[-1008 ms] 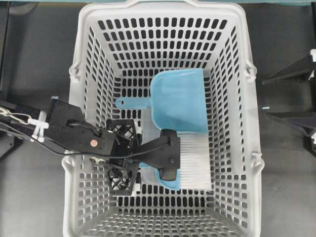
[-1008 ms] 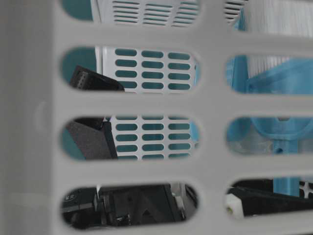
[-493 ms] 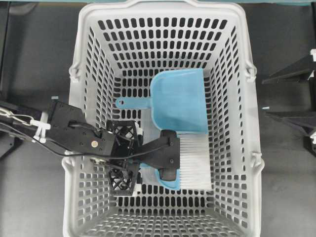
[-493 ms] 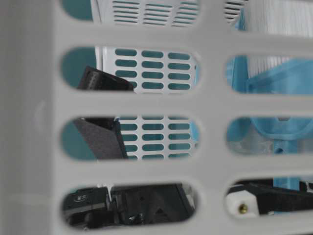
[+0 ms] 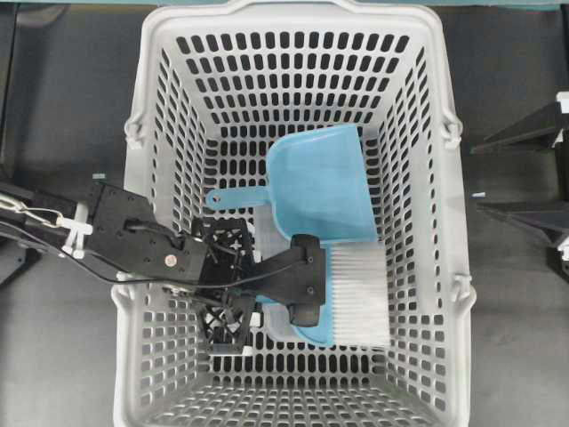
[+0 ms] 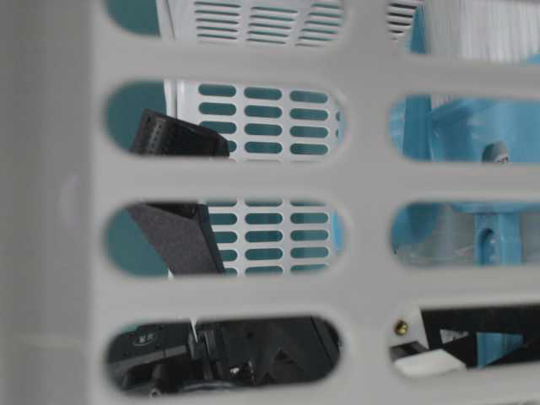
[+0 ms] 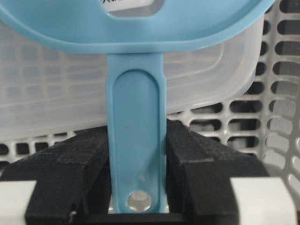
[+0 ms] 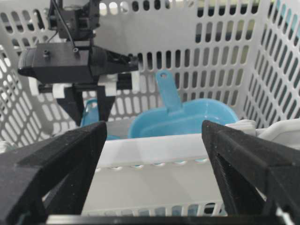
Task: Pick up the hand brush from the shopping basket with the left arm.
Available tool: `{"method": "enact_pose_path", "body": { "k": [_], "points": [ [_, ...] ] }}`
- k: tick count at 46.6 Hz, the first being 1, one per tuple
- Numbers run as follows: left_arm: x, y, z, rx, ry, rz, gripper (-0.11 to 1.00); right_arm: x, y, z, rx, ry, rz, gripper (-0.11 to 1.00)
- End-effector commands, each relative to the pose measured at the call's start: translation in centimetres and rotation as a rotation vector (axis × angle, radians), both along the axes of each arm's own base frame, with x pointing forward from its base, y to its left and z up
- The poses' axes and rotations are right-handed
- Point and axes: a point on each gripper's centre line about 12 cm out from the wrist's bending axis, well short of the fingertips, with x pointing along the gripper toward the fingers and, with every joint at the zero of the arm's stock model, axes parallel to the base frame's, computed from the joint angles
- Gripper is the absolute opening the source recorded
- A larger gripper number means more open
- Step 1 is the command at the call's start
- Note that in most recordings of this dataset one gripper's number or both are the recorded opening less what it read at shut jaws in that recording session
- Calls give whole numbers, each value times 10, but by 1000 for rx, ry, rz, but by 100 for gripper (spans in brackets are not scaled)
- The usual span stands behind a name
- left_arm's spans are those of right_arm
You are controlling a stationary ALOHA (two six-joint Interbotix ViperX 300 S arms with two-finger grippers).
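Both pads of the left gripper (image 7: 136,206) are pressed on the brush (image 5: 342,302) handle, seemingly firmly — a straight lift out of the basket (image 5: 142,80) is advised.

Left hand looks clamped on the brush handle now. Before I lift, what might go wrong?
1. The left hand pinches only the narrow handle tip of the hand brush, far from the bristle head, so the brush may swing or slip out.
2. The dustpan lies right beside the bristles and may be dragged along.
3. The shopping basket wall is close to the bristles and could catch them.
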Motion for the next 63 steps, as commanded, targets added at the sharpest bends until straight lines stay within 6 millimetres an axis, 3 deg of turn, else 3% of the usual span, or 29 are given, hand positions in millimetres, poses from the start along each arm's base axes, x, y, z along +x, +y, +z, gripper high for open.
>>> {"method": "enact_pose_path", "body": {
  "k": [1, 8, 15, 40, 55, 63],
  "points": [
    [-1, -1, 9, -2, -25, -8, 26, 2, 0, 4, 4, -11, -1, 78],
    [-1, -1, 14, -4, -37, -7, 26, 1, 0, 2, 4, -8, -2, 78],
    [-2, 1, 34, -16, -83, 2, 26, 1, 0, 1, 4, -5, -2, 78],
    [-19, 5, 142, -56, -352, -33, 26, 1, 0, 1, 4, -5, -2, 78],
    [-24, 23, 223, -35, -561, -61, 26, 1, 0, 1, 6, -2, -3, 78],
    [-23, 31, 242, -6, -596, -78, 26, 1, 0, 1, 6, -3, -3, 78]
  ]
}}
